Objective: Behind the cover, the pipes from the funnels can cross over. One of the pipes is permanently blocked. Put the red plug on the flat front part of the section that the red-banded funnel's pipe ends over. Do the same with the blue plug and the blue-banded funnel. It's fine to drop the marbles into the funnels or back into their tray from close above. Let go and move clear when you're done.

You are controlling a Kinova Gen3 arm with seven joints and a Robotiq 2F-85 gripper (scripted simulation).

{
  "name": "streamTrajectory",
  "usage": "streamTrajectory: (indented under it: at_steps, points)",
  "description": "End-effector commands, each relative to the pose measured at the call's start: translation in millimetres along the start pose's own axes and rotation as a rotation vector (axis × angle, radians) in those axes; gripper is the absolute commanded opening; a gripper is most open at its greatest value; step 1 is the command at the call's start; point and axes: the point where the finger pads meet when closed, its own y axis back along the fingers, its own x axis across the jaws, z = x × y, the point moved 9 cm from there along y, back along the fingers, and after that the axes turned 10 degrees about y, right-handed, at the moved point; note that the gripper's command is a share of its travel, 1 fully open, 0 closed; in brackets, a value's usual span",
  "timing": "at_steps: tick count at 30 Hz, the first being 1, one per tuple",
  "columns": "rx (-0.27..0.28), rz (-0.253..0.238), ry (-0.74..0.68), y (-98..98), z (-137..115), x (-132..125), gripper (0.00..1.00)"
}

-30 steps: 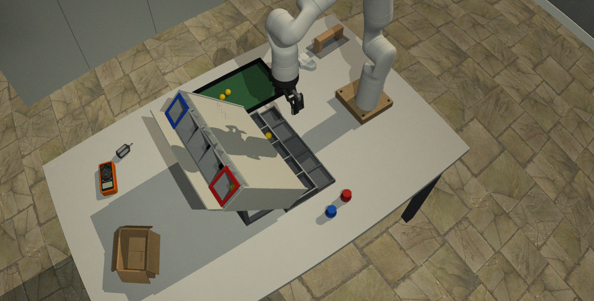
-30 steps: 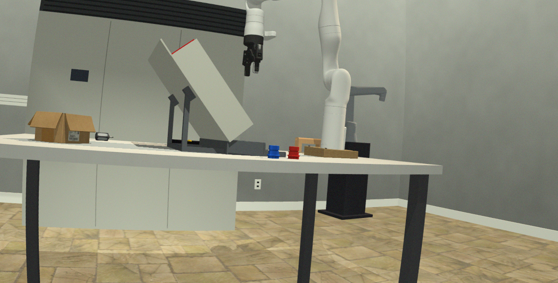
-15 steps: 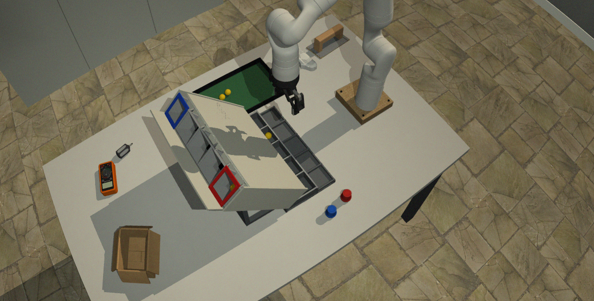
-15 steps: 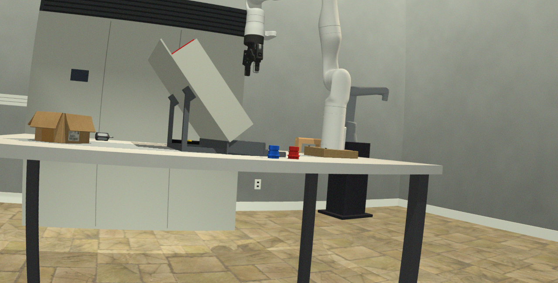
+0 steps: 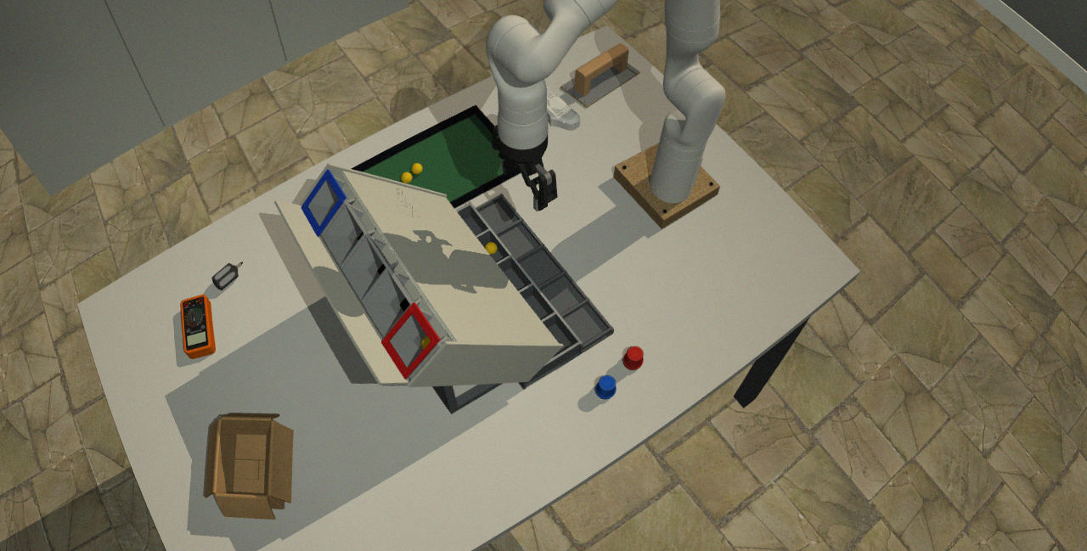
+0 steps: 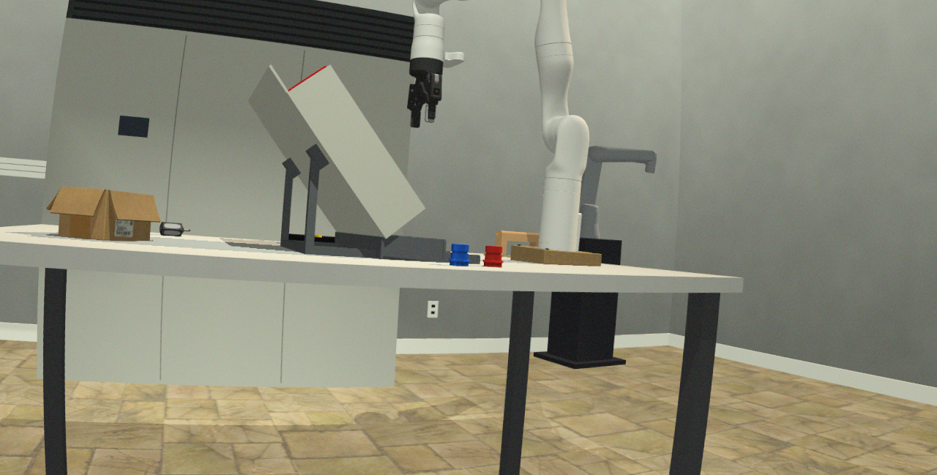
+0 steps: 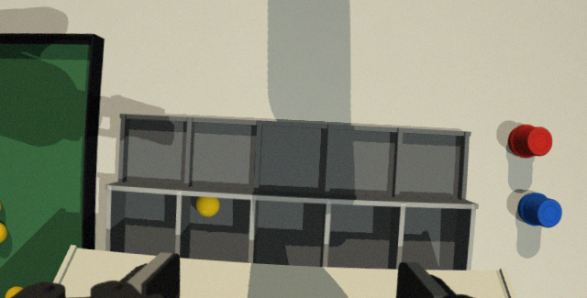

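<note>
My gripper (image 5: 543, 196) (image 6: 422, 122) (image 7: 288, 283) is open and empty, high above the section tray (image 5: 539, 262) (image 7: 293, 197) near the cover's lower edge. One yellow marble (image 5: 491, 247) (image 7: 207, 206) lies in the second section from the left in the wrist view, behind the flat front part. Another marble (image 5: 425, 343) shows inside the red-banded funnel (image 5: 425, 326). The blue-banded funnel (image 5: 317, 190) is at the other end. The red plug (image 5: 633, 357) (image 6: 493, 255) (image 7: 532, 141) and blue plug (image 5: 605, 386) (image 6: 459, 255) (image 7: 541, 210) stand upright on the table. The pipes are hidden.
The green marble tray (image 5: 467, 167) (image 7: 50, 165) lies beside the sections, with yellow marbles (image 5: 417, 167) (image 7: 16, 292) in it. The sloping cover (image 5: 486, 281) (image 6: 353, 137) rises high. A cardboard box (image 5: 249, 463) (image 6: 105, 213), multimeter (image 5: 197, 325) and wooden-handled trowel (image 5: 601, 69) are farther off.
</note>
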Motion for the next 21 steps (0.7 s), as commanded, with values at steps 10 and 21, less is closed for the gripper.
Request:
streamTrajectory:
  at_steps: [10, 21]
  points:
    - [-0.002, 0.000, 0.000, 0.6, 0.1, 0.0, 1.00]
    - [-0.002, 0.000, 0.000, 0.6, 0.1, 0.0, 0.50]
